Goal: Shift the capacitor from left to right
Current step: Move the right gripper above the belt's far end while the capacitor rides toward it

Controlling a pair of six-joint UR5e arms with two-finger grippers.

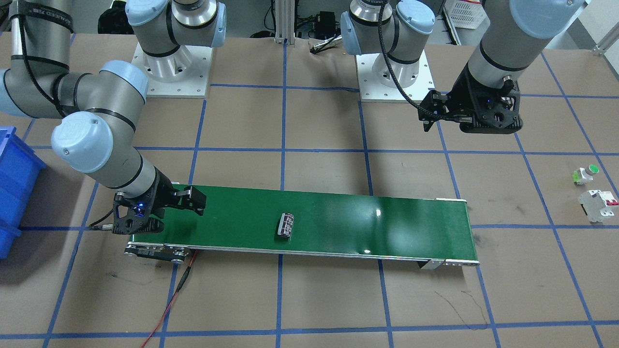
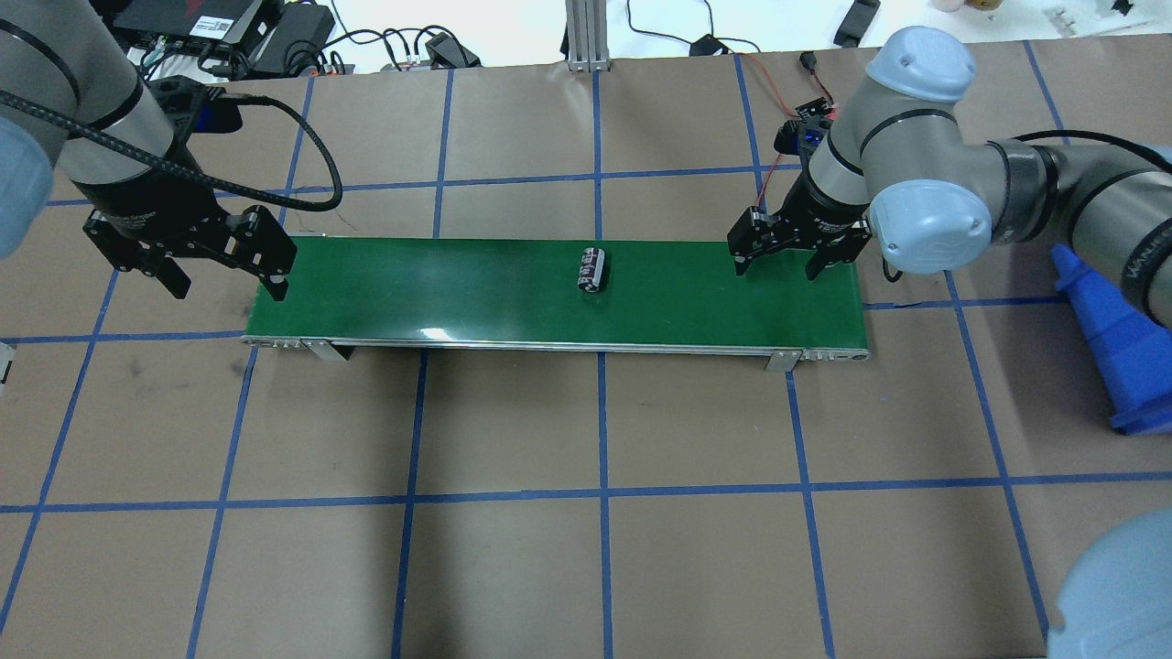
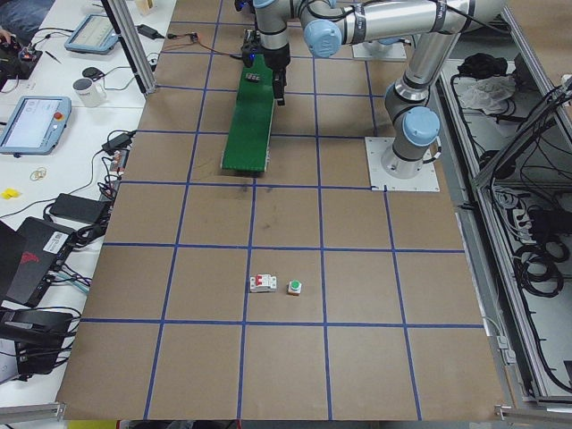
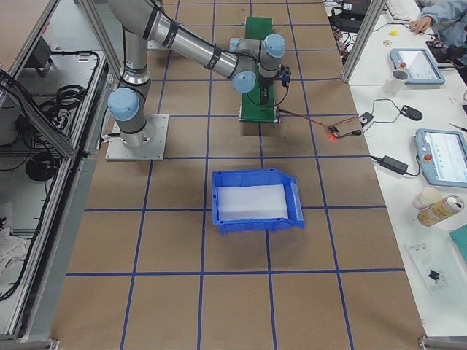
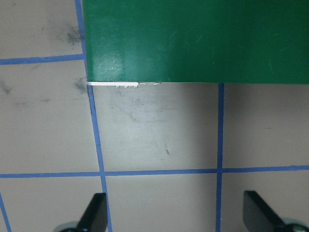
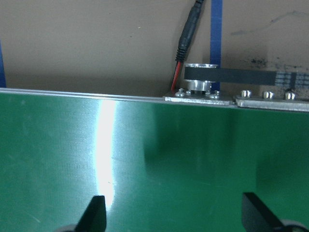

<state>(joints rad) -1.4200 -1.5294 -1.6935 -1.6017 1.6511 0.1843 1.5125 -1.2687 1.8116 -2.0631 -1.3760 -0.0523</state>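
The capacitor [image 2: 592, 270], a small dark cylinder with pale stripes, lies on its side near the middle of the green conveyor belt [image 2: 458, 293]; it also shows in the front-facing view [image 1: 285, 225]. My left gripper [image 2: 226, 284] is open and empty, hovering at the belt's left end, partly over the brown table; its wrist view shows spread fingertips [image 5: 94, 215] above the table. My right gripper [image 2: 776, 267] is open and empty above the belt's right end; its fingertips [image 6: 94, 212] are spread over the green surface. The capacitor is apart from both grippers.
A white breaker with red switches [image 1: 598, 204] and a green-capped push button [image 1: 586, 174] stand on the table beyond the belt's left end. A blue bin [image 4: 255, 200] sits past the right end. A red wire [image 1: 169, 304] runs from the belt's motor end.
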